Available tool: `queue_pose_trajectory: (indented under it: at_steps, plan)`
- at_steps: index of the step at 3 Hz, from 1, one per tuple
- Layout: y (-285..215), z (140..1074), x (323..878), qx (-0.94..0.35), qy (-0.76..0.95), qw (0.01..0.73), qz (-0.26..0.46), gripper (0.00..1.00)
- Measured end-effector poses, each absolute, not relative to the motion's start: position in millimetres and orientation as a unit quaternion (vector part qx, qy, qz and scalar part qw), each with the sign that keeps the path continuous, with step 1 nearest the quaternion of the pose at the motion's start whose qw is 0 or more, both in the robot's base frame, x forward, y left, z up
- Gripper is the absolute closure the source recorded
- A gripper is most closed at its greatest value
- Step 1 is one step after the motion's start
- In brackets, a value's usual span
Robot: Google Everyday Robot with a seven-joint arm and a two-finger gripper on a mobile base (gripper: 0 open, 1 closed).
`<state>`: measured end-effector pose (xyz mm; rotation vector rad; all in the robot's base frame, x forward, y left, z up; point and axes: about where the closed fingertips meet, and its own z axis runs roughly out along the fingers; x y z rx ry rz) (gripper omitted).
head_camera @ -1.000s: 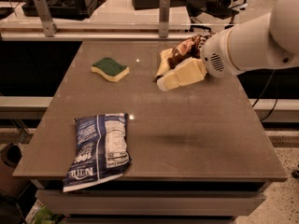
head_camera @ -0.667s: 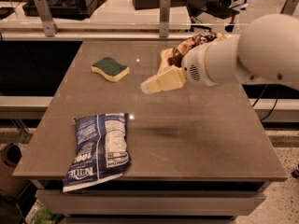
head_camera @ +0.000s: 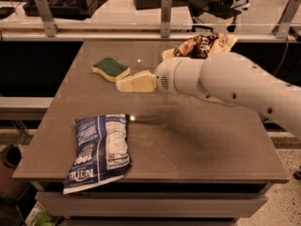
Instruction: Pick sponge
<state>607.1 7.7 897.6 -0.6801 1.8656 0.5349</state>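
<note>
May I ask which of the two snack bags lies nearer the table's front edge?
The blue snack bag, at the front left; the brown snack bag lies at the back, behind the arm. The gripper is beside the sponge.

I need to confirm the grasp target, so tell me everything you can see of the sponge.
The sponge is small and wavy-edged, with a dark green scouring top over pale yellow foam. It lies flat, green side up, on the table toward its far left. The gripper hovers beside its right end; contact cannot be told.
</note>
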Motion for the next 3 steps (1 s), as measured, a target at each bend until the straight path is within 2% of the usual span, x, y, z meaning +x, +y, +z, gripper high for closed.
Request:
queue_pose_trajectory:
  at_steps: [1,3]
  plan:
    - [40.8,891.1,631.2,-0.274,0.75,0.546,0.254,0.0]
    - [74.5,872.3,671.2,-0.289,0.719,0.576,0.262,0.0]
